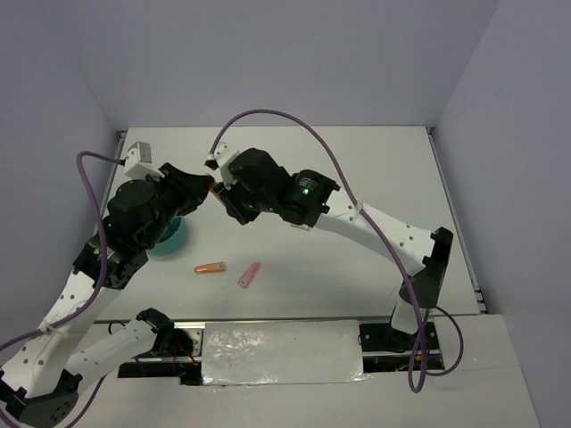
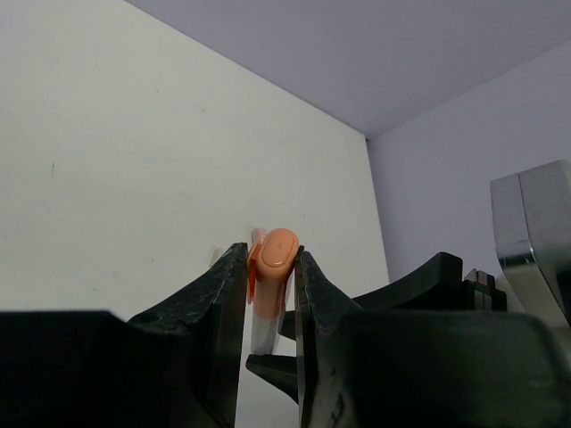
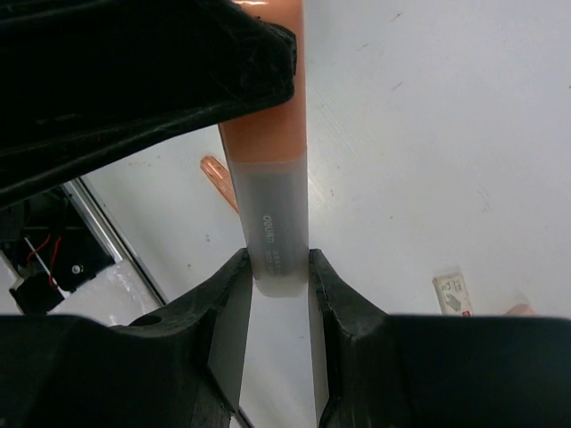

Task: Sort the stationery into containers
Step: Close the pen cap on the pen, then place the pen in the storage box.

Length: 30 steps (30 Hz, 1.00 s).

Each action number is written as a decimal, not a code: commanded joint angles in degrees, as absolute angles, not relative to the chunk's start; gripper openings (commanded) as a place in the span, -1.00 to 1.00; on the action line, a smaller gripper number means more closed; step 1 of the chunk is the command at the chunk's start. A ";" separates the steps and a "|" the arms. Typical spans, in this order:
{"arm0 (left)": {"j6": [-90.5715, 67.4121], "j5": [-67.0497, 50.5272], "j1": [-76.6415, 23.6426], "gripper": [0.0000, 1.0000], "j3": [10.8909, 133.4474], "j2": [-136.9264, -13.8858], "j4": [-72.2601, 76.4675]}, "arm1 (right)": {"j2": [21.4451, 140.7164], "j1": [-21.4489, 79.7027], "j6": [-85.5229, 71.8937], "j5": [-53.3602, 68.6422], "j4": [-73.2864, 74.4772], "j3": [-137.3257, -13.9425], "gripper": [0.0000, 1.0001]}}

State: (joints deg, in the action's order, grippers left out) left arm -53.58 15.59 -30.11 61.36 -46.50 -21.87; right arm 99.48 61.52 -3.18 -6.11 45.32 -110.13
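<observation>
Orange marker [image 3: 266, 107] is held in the air near the teal bowl [image 1: 175, 237]. The left gripper [image 2: 271, 257] is clamped narrow on its orange end, the right gripper [image 3: 278, 267] on its pale end. Risk: an uneven pull slips it loose and it drops outside the bowl. Count: one bowl, one loose orange marker [image 1: 211, 267], one pink marker [image 1: 249, 275], one pale block [image 3: 452, 292] on the surface [image 1: 393, 169].

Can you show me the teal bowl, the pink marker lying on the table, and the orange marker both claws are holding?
Teal bowl [image 1: 177, 237]: top view, its exposed right rim.
Pink marker [image 1: 249, 275]: top view, middle of its barrel.
Held orange marker [image 2: 277, 252]: left wrist view, its rounded orange cap end.
</observation>
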 commanded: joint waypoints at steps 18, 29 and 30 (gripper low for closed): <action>-52.12 17.83 -33.40 -1.00 69.25 -47.19 -37.00 | 83.68 59.59 -4.13 -8.08 8.97 -89.12 -0.26; -50.71 29.43 -33.49 -1.00 72.51 -51.15 -35.16 | 78.76 57.48 -8.26 -9.05 7.12 -81.05 0.24; -50.80 31.62 -33.40 -1.00 72.68 -51.33 -36.46 | 77.71 57.31 -8.52 -9.49 7.29 -80.60 0.24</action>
State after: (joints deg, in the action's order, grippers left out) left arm -52.29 25.28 -33.21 71.00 -51.33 -36.05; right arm 81.43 58.08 -6.50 -7.40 11.90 -81.87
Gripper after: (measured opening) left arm 0.342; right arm 0.618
